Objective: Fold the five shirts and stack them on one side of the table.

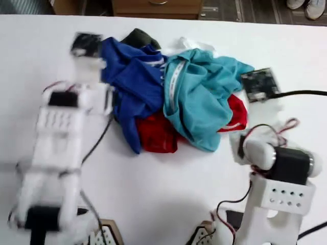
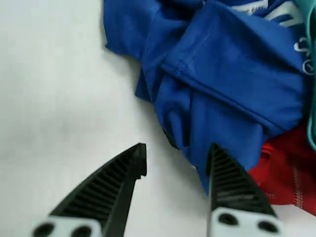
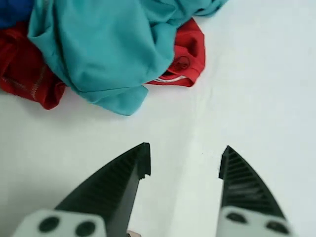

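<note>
Fingers of the left gripper [image 2: 177, 150] stand apart, holding nothing, just beside an outer edge of the blue shirt [image 2: 232, 74]; the right gripper [image 3: 186, 148] is likewise spread and empty over bare table [image 3: 256, 74], near the hem of the teal shirt [image 3: 103, 44]. All the shirts lie in one loose heap between the two arms; teal on top, blue beside it, a red shirt [image 3: 185, 59] underneath, a dark shirt [image 1: 139, 37] at the far edge, and a bit of white cloth [image 1: 193, 43] behind the teal that may be the fifth. Nothing looks folded yet, so the step in hand is probably pulling one shirt free; best to pinch a single layer at an outer hem, lift low and draw it onto bare table so that the others do not drag along. White lettering marks the blue shirt and a printed band runs inside the teal neck; neither is legible.
</note>
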